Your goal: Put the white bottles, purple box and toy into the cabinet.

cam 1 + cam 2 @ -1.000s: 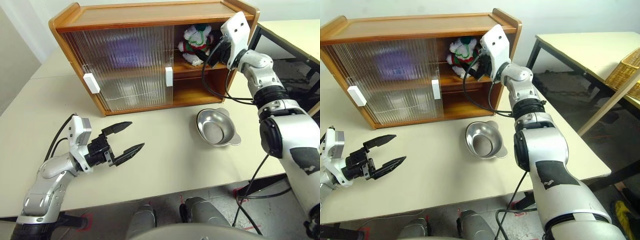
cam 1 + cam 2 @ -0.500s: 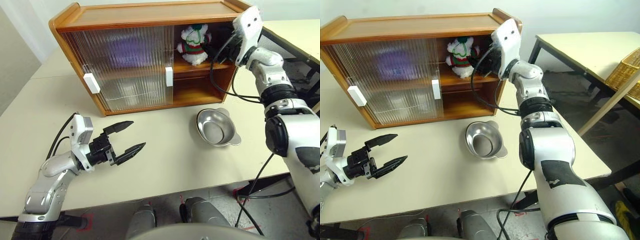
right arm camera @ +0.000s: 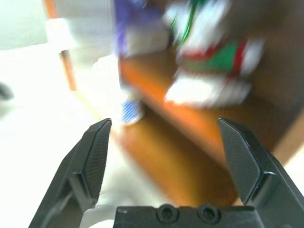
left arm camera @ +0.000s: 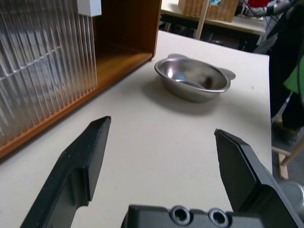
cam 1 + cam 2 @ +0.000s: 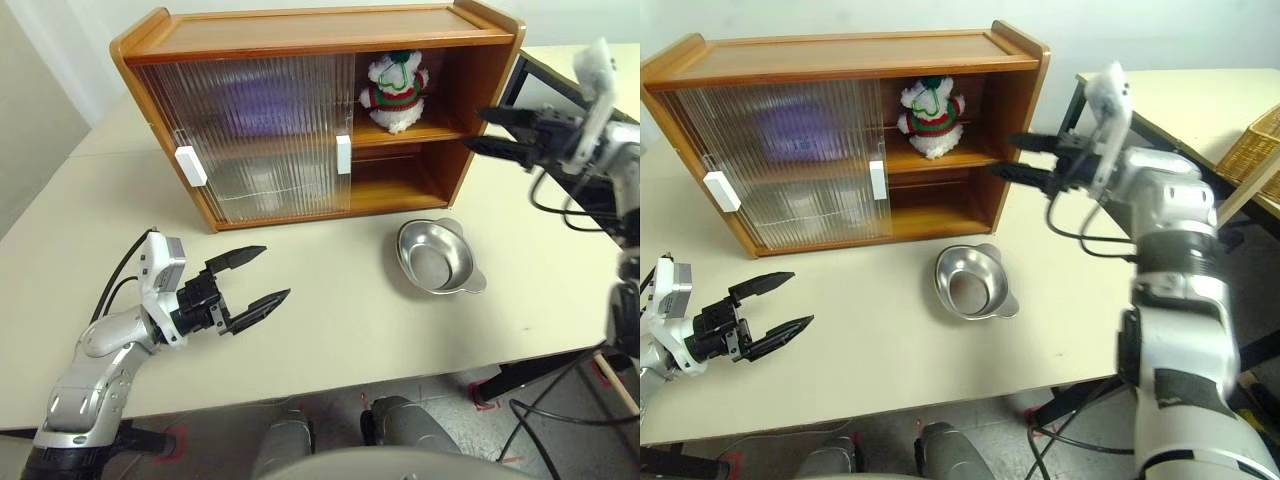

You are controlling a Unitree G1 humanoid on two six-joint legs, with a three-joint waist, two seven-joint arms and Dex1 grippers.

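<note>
While holding the right tool point(image 5: 475, 129) level with the upper shelf, keep both black fingers spread wide and empty, as shown. Note position: just right of the cabinet point(image 5: 320, 25), outside its open right bay and apart from the wooden end wall. Treat the step in hand as a probable clearing move, with the toy point(image 5: 396, 90) seated upright on the upper shelf, touching nothing but the board.

Draw straight away from the bay along the line of the fingers. Avoid any sweep toward the end wall. Keep the black cable under the wrist off the cabinet's corner. Do not lower over the steel bowl point(image 5: 438, 256), which sits on the counter point(image 5: 330, 330) near the open bay, just apart from the cabinet front.

Leave the left tool point(image 5: 275, 270) as is: wide open, empty, hovering low over the near left of the counter, well apart from everything.

Confirm stowage before counting the task done. Look for the purple box point(image 5: 262, 103) as a lavender blur behind the ribbed sliding doors point(image 5: 250, 140), upper shelf, left of the toy. Check the white bottles separately: faint pale shapes on the lower shelf behind the doors, too blurred to name with certainty. Judge the loading as near complete, since none of the task's items lie loose on the counter.
</note>
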